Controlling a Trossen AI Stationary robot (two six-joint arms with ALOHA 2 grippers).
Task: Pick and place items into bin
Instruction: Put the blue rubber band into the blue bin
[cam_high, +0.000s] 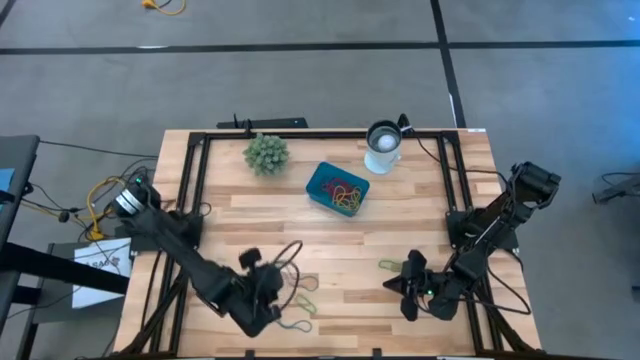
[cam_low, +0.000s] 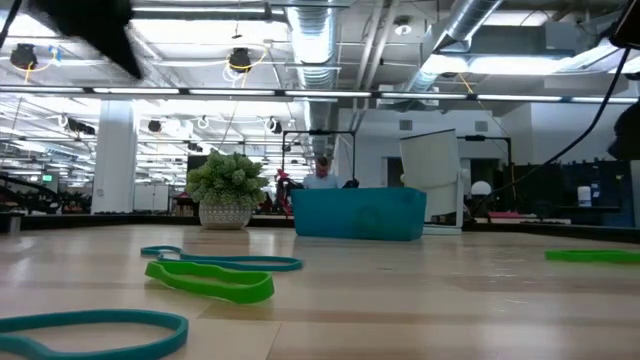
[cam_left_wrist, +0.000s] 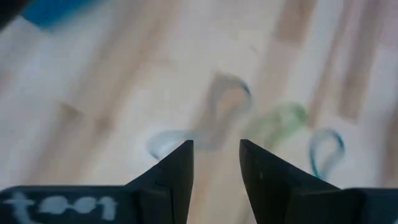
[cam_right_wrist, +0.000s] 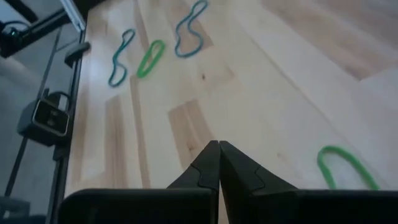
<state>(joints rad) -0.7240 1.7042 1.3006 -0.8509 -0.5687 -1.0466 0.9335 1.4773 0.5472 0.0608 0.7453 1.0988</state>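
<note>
Teal-blue and shallow, the small plastic bin (cam_high: 337, 188) sits at the table's middle, toward twelve o'clock, with colourful rubber bands already inside. More thin green and blue rubber-band loops (cam_high: 303, 302) lie at seven o'clock. The left gripper (cam_high: 268, 300) hangs just beside them, fingers a little apart, holding nothing. Next, I think, it must drop down and pinch one. The right gripper (cam_high: 405, 285), at five o'clock, is closed and empty, near one green loop (cam_high: 389, 265).

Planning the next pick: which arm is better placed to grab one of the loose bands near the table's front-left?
Left. The left gripper is open, hanging right by the green and blue bands. The right gripper is shut and empty, over at the right side beside a single green band.
</note>
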